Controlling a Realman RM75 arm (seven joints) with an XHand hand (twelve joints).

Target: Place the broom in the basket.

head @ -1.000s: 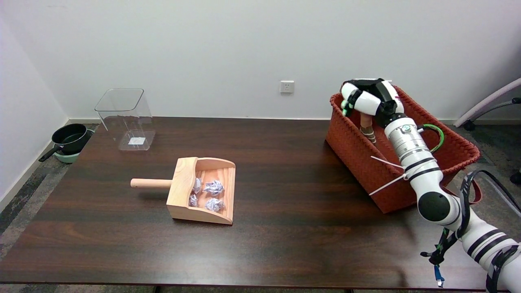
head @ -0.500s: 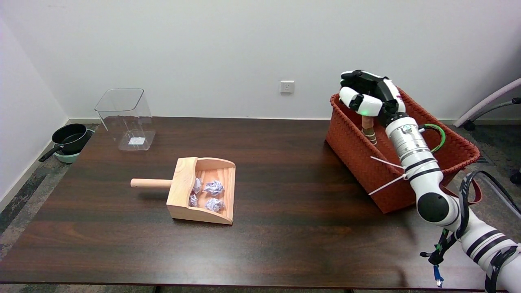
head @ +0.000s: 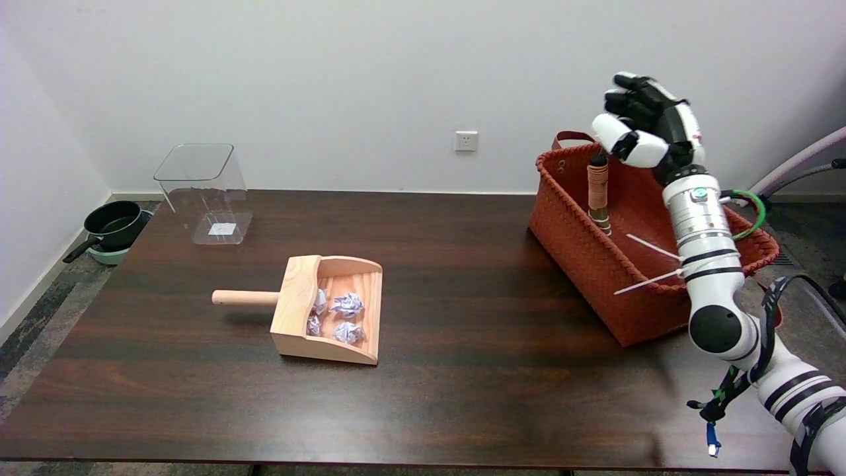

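The broom (head: 598, 192) stands upright inside the red woven basket (head: 581, 244) at the table's right; only its brown handle with a dark tip shows above the rim. My right hand (head: 648, 129) hovers in the air above the basket's far side, up and to the right of the handle, apart from it. Its fingers are loosely curled and hold nothing.
A wooden dustpan (head: 330, 307) with several crumpled paper balls lies mid-table. A clear plastic bin (head: 205, 192) stands at the back left. A black pan (head: 115, 225) sits on the floor to the left. A chair (head: 793, 165) is beyond the basket.
My right hand let go of the broom handle and rose up and to the right, clear of the basket. The broom stays standing inside the basket.
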